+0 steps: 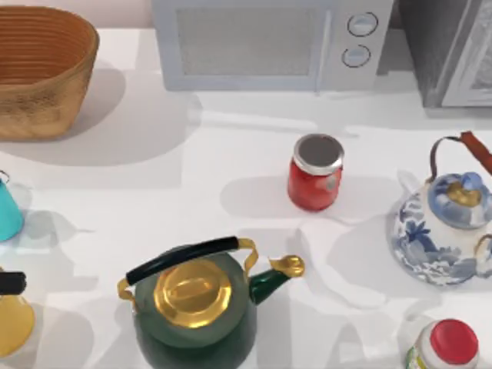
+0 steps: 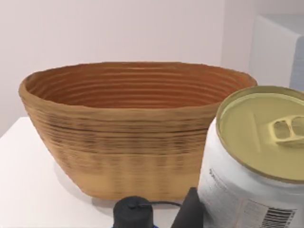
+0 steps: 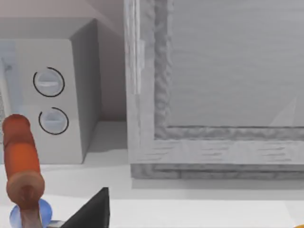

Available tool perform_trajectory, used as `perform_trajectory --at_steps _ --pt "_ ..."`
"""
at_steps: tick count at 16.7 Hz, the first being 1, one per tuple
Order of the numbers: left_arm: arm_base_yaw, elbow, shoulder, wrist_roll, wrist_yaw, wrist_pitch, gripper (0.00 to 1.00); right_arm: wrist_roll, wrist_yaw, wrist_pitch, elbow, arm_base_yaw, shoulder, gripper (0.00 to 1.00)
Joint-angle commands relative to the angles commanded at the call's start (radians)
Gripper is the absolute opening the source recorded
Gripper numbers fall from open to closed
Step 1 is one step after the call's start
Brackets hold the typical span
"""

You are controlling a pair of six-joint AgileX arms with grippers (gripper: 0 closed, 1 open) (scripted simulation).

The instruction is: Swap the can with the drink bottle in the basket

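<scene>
One basket (image 1: 42,73), two kettles (image 1: 196,304), one red jar (image 1: 315,173), one microwave (image 1: 269,42), one teal can (image 1: 8,209)

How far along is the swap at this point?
Looks done: the drink bottle is outside the basket, close by the left gripper. In hand: unclear whether the bottle is gripped. Left: the can stands on the table at the left edge, not in the basket. The right gripper sits by the teapot handle.
</scene>
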State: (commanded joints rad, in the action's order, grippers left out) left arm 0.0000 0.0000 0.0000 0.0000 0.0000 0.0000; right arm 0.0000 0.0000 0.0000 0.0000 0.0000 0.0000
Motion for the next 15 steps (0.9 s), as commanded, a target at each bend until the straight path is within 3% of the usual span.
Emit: perform_trajectory --at_steps 9,15 --pt "0.002 0.03 0.059 0.003 0.02 0.029 0.0 0.0 0.0 0.0 0.0 0.0 0.0 1.0" --pt "-0.015 0.209 0.413 0.01 0.178 0.216 0.0 0.0 0.0 0.0 0.0 0.0 0.0 1.0"
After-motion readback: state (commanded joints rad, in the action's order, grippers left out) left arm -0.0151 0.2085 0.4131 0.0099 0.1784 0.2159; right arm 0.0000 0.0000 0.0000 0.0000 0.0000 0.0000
